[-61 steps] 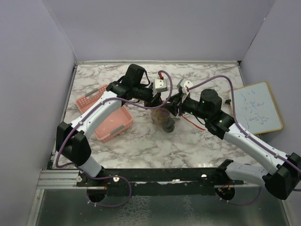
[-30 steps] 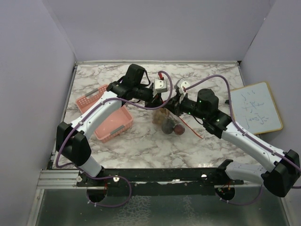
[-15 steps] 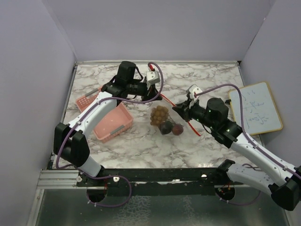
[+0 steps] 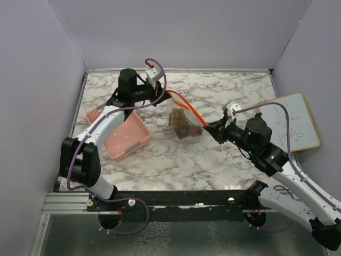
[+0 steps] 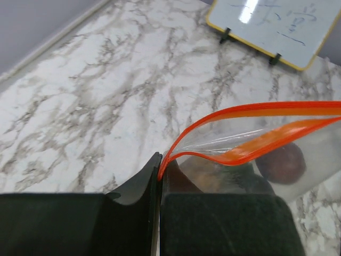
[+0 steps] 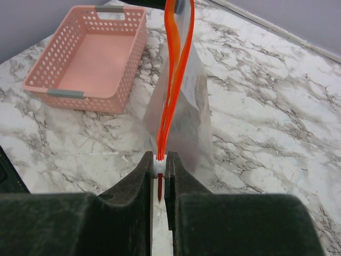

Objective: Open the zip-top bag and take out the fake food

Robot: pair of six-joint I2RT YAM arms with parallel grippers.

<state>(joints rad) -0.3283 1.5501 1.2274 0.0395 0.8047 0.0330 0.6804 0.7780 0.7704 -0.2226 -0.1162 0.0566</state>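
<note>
Marble-patterned table [image 4: 224, 160], purple walls [image 4: 176, 32] on three sides. At 9 o'clock from the zip-top bag [image 4: 184, 125], the pink basket [image 4: 127, 136] is lying near it but apart.

At 11 o'clock from the bag, the left gripper [image 4: 162, 97] is being held with its fingers pressed narrow on one end of the orange-red zip strip [image 5: 256, 133]. The bag is being held near the table's centre, with the strip stretched between both grippers. The two lips are being kept slightly parted at the left end.

The fake food is sitting inside the bag: grape bunch [image 4: 176, 118] toward 12 o'clock, maroon fruit [image 4: 187, 131] toward 6 o'clock. Whether the bag's bottom is touching the table cannot be told.

At 3 o'clock from the bag, the right gripper [image 4: 211, 128] is being held with its fingers narrow, clamping the strip's other end. Farther toward 3 o'clock, well apart, the whiteboard [image 4: 290, 121] is sitting at the table's edge.
</note>
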